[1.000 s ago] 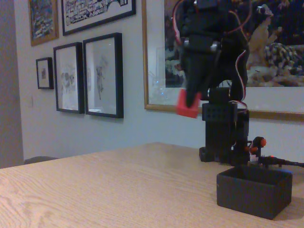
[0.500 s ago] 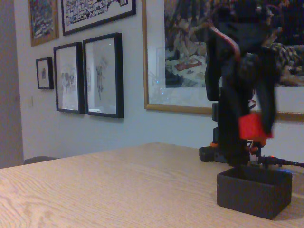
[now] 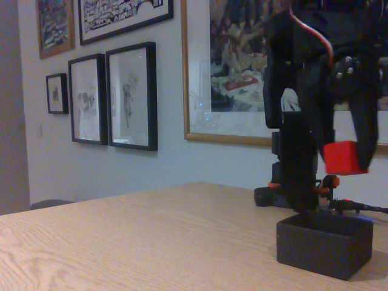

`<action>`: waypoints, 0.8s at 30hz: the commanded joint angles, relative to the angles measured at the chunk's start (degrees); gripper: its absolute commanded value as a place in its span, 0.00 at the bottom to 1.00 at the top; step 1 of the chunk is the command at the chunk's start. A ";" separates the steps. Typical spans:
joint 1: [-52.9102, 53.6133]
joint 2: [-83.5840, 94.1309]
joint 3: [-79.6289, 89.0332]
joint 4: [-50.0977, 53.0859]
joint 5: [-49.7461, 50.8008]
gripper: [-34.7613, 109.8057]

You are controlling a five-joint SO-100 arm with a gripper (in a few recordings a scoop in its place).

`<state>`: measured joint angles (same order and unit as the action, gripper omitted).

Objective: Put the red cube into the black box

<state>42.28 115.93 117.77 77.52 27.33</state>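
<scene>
- The red cube (image 3: pixel 344 157) hangs in the air above the right part of the black box (image 3: pixel 324 244), well clear of its rim, and sits between the gripper's dark fingers.
- Compared with half a second ago, the cube has shifted a little to the right and looks sharper, less blurred; a second ago it was well to the left, over bare table, and higher than it is now.
- The gripper (image 3: pixel 344 154) is closed around the cube: one black finger (image 3: pixel 366 130) comes down over its right side and another dark part stands at its left, so the cube is pinched and carried, not resting on anything.
- The black box stands on the wooden table (image 3: pixel 151 242) at the lower right of the fixed view, open at the top; its inside cannot be seen from this low angle. It has not moved across the three moments.
- The arm (image 3: pixel 303 79) now fills the upper right, more upright than a second ago, with red and white wires (image 3: pixel 312 33) looping over it.
- Behind the box the black robot base (image 3: pixel 295 176) stands on the table, with a small orange-red knob (image 3: pixel 330 182) beside it.
- On the wall hang several framed pictures (image 3: pixel 130 94) and a large gold-framed painting (image 3: pixel 233 66).
- No brand, label or writing can be read; the print at the top is too blurred.
</scene>
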 commanded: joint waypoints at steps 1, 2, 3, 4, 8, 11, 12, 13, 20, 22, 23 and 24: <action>-2.72 -0.44 -3.08 0.44 2.46 0.19; -3.69 -0.70 -3.16 0.26 2.81 0.19; -4.39 -0.97 -3.08 -0.09 3.16 0.19; -5.01 -1.32 -2.90 -0.44 3.60 0.19; -5.89 -4.22 -2.37 -1.23 4.04 0.19; -4.75 -5.62 -0.09 -3.25 3.08 0.19; -4.31 -6.33 0.53 -3.87 2.55 0.19; -3.69 -7.12 0.88 -4.31 1.93 0.19; -1.05 -9.84 1.67 -6.59 -0.79 0.19; -0.97 -10.55 1.67 -6.94 -1.14 0.20; -0.97 -10.81 1.49 -7.03 -1.32 0.21; -0.97 -11.07 1.41 -7.03 -1.32 0.23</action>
<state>40.61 104.85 118.83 70.49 26.54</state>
